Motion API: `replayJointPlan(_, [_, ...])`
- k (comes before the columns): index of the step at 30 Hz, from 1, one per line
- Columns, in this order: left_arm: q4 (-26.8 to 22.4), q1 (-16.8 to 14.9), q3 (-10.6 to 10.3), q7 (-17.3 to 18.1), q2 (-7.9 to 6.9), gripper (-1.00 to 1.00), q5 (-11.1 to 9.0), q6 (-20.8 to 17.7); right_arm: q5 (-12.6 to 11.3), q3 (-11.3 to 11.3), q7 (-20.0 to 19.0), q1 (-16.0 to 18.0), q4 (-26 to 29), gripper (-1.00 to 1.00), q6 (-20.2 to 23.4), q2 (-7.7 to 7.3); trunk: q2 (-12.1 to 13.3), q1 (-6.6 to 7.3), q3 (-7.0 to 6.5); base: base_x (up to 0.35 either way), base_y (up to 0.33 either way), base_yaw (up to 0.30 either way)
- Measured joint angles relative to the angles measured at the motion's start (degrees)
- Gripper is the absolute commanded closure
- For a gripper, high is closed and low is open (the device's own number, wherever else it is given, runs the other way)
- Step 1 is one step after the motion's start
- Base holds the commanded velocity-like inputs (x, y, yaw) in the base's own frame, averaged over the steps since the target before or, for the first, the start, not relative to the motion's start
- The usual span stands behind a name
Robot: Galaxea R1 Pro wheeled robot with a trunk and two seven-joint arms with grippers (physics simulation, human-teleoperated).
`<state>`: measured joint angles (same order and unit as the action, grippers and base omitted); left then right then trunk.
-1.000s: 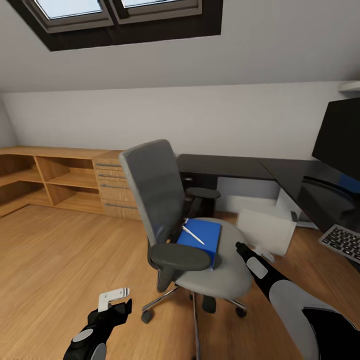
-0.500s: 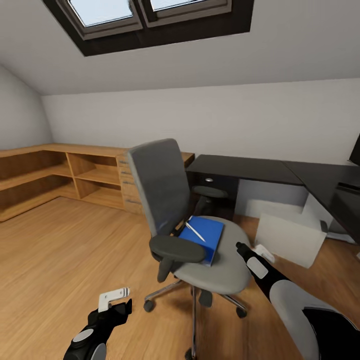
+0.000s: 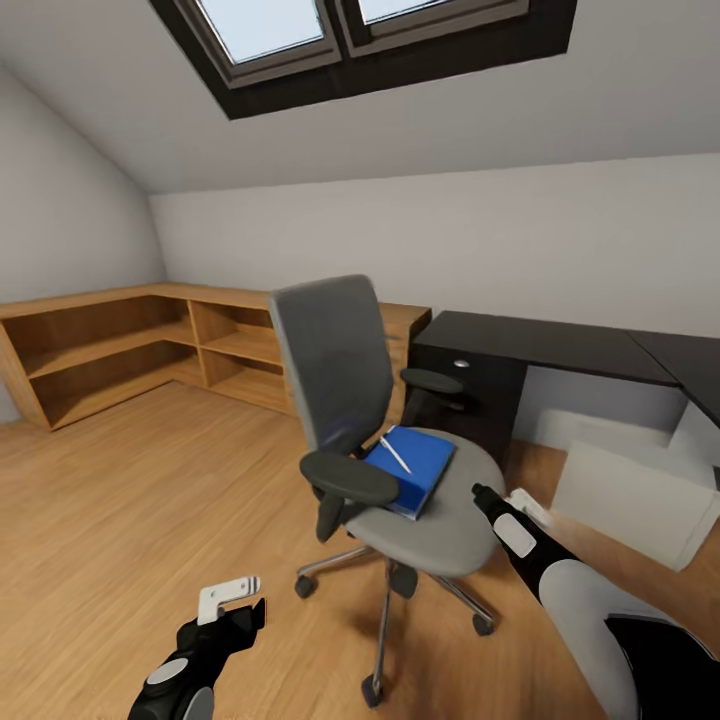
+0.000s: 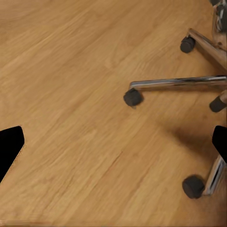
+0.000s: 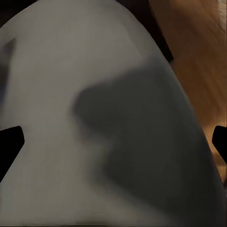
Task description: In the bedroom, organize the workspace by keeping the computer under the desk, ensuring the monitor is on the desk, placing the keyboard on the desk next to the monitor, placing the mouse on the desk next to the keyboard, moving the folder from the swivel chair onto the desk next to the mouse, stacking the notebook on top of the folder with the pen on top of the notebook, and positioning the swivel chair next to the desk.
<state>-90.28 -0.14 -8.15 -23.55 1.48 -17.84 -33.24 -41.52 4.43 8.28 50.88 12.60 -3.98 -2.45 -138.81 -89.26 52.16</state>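
The swivel chair [image 3: 452, 520] stands mid-room with its grey back at the left. On its seat lies the blue folder [image 3: 418, 470] with the thin white pen [image 3: 395, 454] across it. I cannot make out the notebook. Behind the chair runs the black desk [image 3: 545, 342], and the light-grey computer [image 3: 630, 500] stands on the floor beside it. The monitor, keyboard and mouse are out of view. My right gripper [image 3: 505, 497] hovers open just off the seat's right edge, the grey seat [image 5: 94, 94] close under it. My left gripper [image 3: 235, 603] hangs open over the floor near the chair's castors [image 4: 133, 97].
Light-wood shelving [image 3: 110, 345] and a drawer chest line the left and back walls. A skylight [image 3: 350, 20] sits in the sloped ceiling. Open wooden floor [image 3: 130, 500] spreads to the chair's left.
The camera has swung left, so the whole scene slid right. The monitor and keyboard have left the view. Both arms keep their pose in the picture.
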Motion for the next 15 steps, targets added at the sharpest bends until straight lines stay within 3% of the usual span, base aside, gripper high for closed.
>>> replayJointPlan(6, [0.09, -0.01, -0.12, 0.0, 0.01, -1.0, 0.07, 0.0, -0.55, -0.13, -0.26, 0.01, 0.01, -1.0, 0.05, 0.07, 0.0, 0.0, 0.0, 0.0, -0.162, 0.275])
replayJointPlan(15, [0.08, -0.01, -0.15, 0.0, 0.01, -1.0, 0.04, -0.06, -0.48, -0.1, -0.22, 0.0, 0.01, -1.0, 0.04, 0.05, 0.0, 0.0, 0.0, 0.0, -0.016, 0.275])
